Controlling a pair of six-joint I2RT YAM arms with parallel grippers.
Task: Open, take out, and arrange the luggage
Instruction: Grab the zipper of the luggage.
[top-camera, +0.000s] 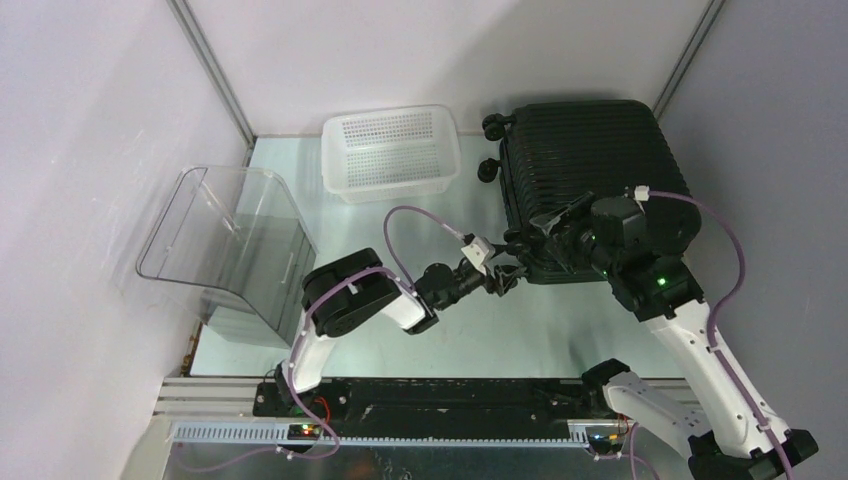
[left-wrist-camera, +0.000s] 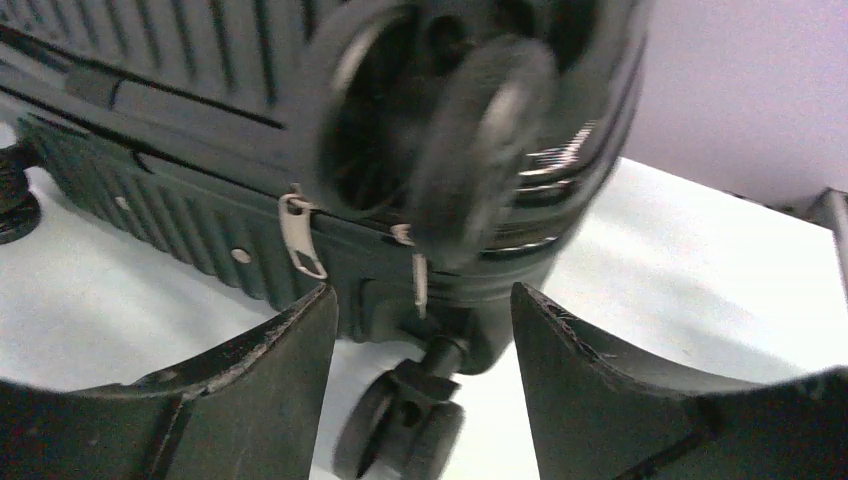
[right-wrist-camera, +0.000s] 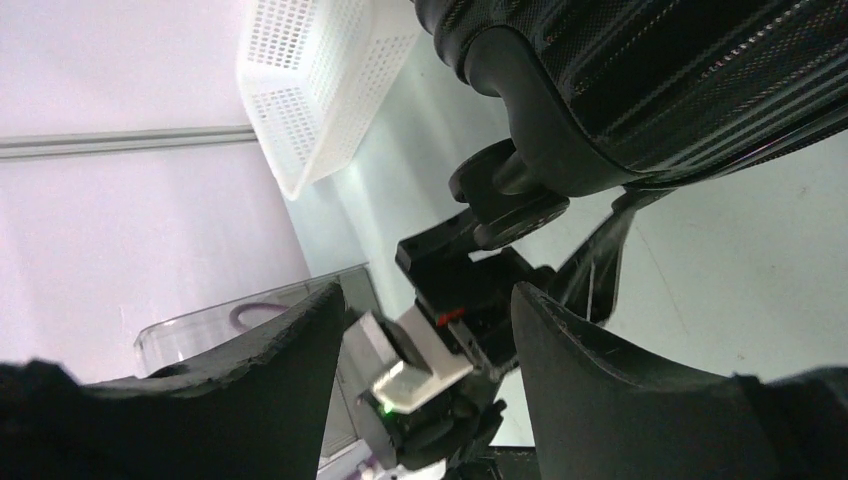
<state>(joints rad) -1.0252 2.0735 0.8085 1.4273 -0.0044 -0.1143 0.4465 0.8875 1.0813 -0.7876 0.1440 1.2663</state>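
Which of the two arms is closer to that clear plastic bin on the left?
The left arm: its elbow sits beside the clear plastic bin. The right arm is farther off, reaching over the black suitcase.

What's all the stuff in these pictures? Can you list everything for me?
luggage: one, black and ribbed, lying shut at the table's far right.
basket: one, white with little holes, far middle, left of the luggage.
clear bin: one, see-through, at the table's left edge.
zipper pulls: two, silvery, on the luggage's near-left corner.
table: one, pale, under everything.
left gripper: one, black, open, at the luggage's near-left corner.
right gripper: one, black, open, just over that same corner.
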